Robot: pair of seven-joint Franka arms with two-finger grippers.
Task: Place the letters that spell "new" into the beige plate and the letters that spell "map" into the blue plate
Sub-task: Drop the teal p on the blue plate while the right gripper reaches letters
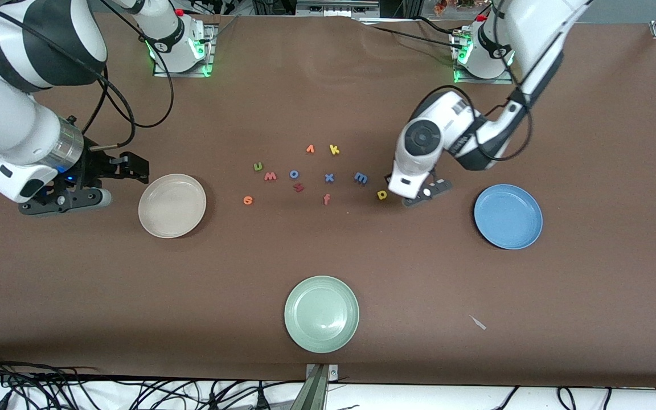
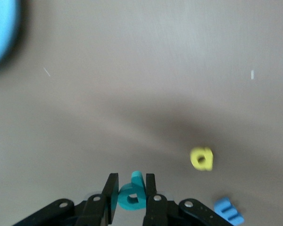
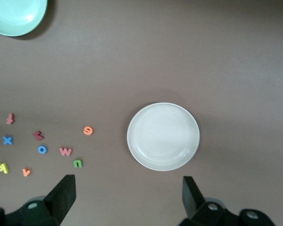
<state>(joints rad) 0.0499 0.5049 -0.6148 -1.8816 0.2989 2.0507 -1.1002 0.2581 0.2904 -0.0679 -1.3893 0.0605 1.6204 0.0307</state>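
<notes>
Your 3 plates sit well apart: the beige plate (image 1: 172,205) toward the right arm's end of the table, the blue plate (image 1: 508,216) toward the left arm's end, and a pale green plate (image 1: 321,313) nearest the front camera. All 3 are bare, so none of the 12 letters is sorted yet.

The right gripper (image 3: 127,195) waits just beside the beige plate, its fingers spread wide and holding nothing.

The left gripper (image 2: 131,195) is low at the end of the letter cluster closest to the blue plate, and its fingers have pinched the teal p (image 2: 132,194) between them. In the left wrist view the p's long axis runs along the fingers, stem pointing out past the tips.

Watch that grip. It looks to be on the letter's round end only, so the foam could twist or slip out on the way to the blue plate. The yellow a (image 1: 382,195) and blue m (image 1: 361,178) lie near the fingers, and a sideways drag could nudge them.

The green n (image 1: 258,167), pinkish-red w (image 1: 270,176) and orange e (image 1: 247,200) lie on the table at the cluster's end toward the beige plate.
</notes>
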